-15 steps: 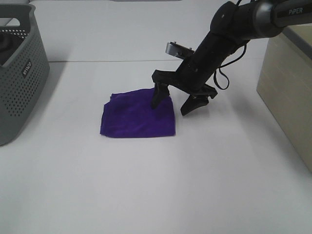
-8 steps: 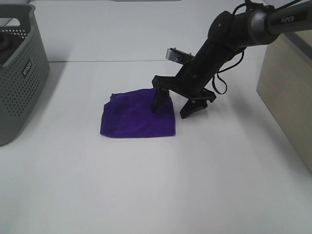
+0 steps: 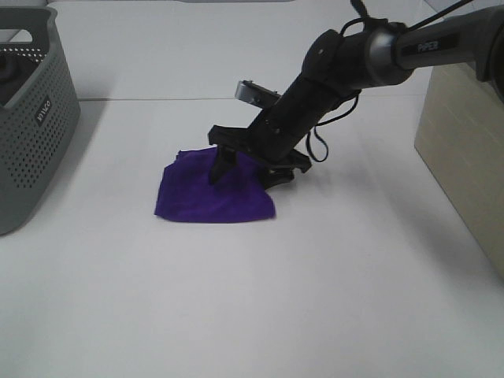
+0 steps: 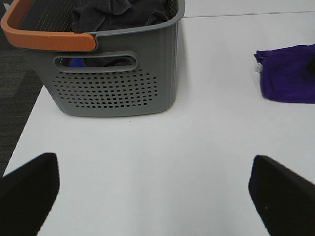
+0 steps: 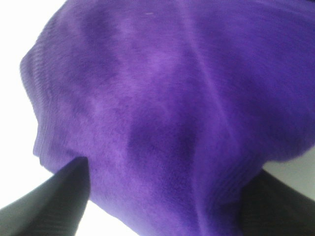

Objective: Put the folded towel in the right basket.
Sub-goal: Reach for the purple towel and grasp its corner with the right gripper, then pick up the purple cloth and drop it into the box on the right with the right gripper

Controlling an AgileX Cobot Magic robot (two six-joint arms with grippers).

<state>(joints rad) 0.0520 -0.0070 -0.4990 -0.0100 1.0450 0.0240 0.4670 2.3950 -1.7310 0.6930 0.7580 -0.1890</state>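
The folded purple towel (image 3: 211, 191) lies flat on the white table (image 3: 252, 299), left of the middle. My right gripper (image 3: 246, 177) is open and down on the towel's far right part, with one finger (image 3: 218, 167) on the cloth and the other (image 3: 277, 178) at its right edge. In the right wrist view the towel (image 5: 162, 98) fills the space between the two dark fingertips (image 5: 49, 196). My left gripper (image 4: 156, 196) is open and empty, well back from the towel (image 4: 288, 78). A beige bin (image 3: 465, 134) stands at the right edge.
A grey perforated basket (image 3: 31, 118) with an orange handle (image 4: 47, 39) stands at the far left and holds dark cloth (image 4: 118, 12). The right arm's cable (image 3: 319, 146) hangs beside the gripper.
My right gripper has moved left and lower onto the towel. The towel has slid and bunched a little to the left.
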